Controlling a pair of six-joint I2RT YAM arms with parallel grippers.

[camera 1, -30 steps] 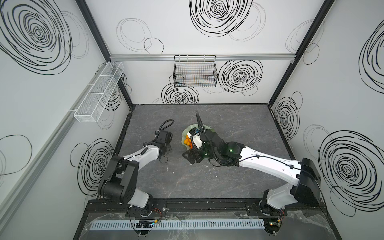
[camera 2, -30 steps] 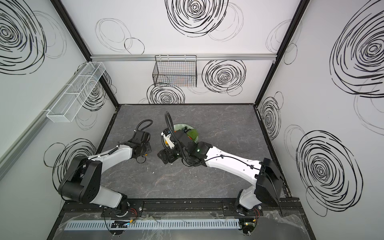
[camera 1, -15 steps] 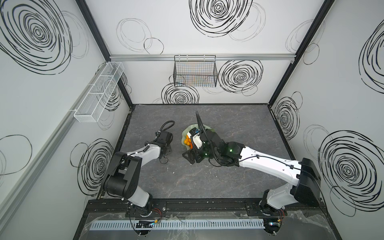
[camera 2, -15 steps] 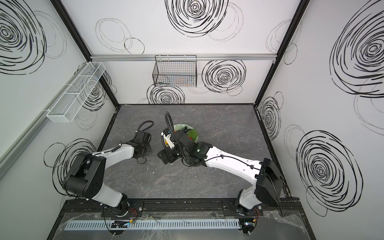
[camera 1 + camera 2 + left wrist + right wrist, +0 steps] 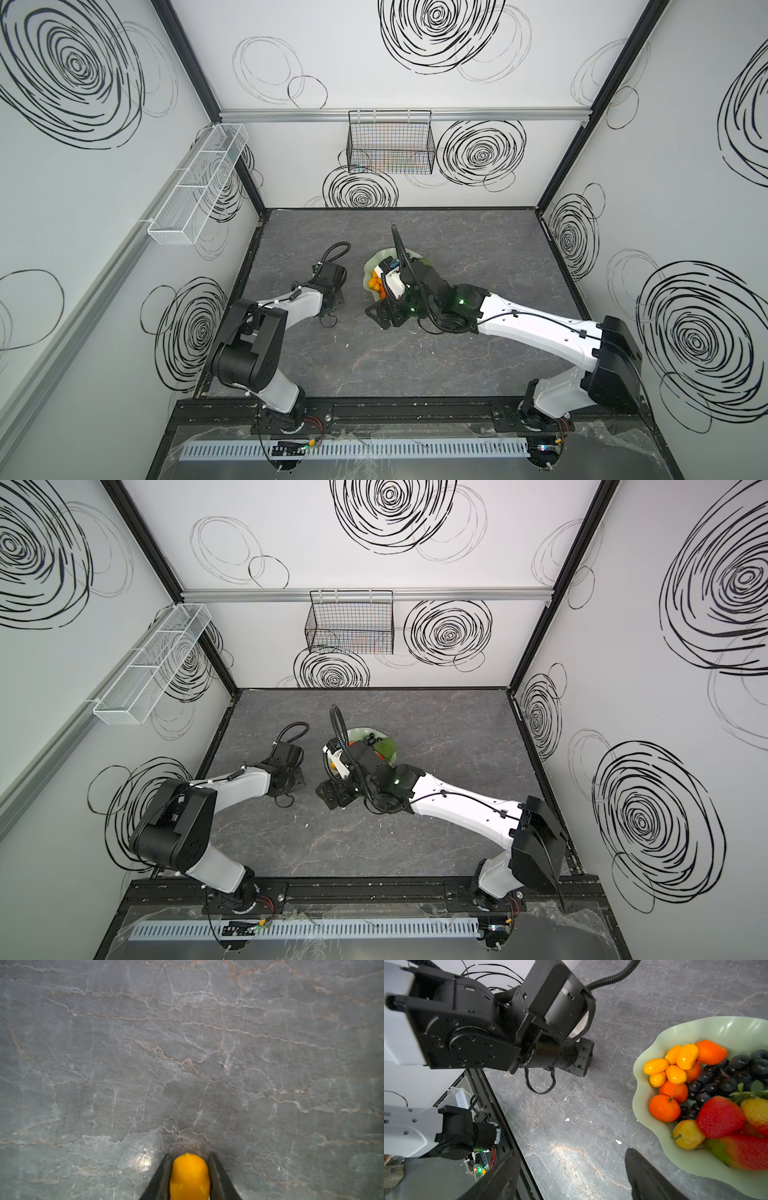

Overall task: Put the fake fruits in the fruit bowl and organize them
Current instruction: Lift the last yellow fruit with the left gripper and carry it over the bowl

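I saw my left end effector (image 5: 189, 1154) clamped on the small oval yellow-orange plastic kumquat (image 5: 189, 1178), snug between its fingers; my right end effector (image 5: 571, 1153) stood apart.

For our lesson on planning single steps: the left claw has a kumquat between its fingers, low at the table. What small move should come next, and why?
Probably lift the left claw straight up a little: its fingers already press both sides of the kumquat, which is down at the table, outside the fruit bowl.
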